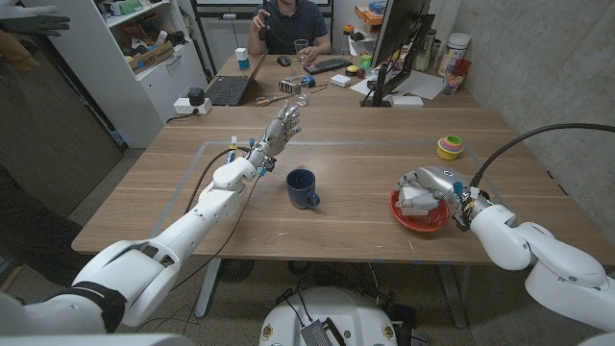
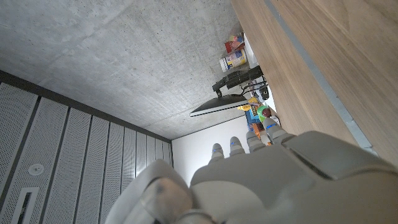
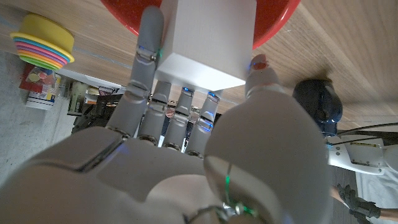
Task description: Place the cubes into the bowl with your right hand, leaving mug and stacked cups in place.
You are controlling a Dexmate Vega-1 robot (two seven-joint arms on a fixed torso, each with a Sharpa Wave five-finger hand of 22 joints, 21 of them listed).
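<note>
My right hand [image 1: 434, 183] hovers over the red bowl [image 1: 424, 224] at the table's right side and grips a white cube [image 1: 415, 199] between thumb and fingers. In the right wrist view the cube [image 3: 208, 43] sits just above the bowl [image 3: 124, 15], pinched by my fingers [image 3: 148, 43]. The dark blue mug [image 1: 303, 187] stands at mid-table, left of the bowl. The stacked colourful cups [image 1: 450, 146] stand behind the bowl. My left hand [image 1: 283, 125] is raised over the table's far middle with its fingers spread and holds nothing.
Behind the table stands a desk with a laptop [image 1: 228, 90], a keyboard [image 1: 330, 65] and a monitor [image 1: 396, 38]; a person [image 1: 288, 24] sits there. Blue tape [image 1: 187, 187] marks a rectangle on the wooden table. A shelf unit [image 1: 159, 58] stands at the far left.
</note>
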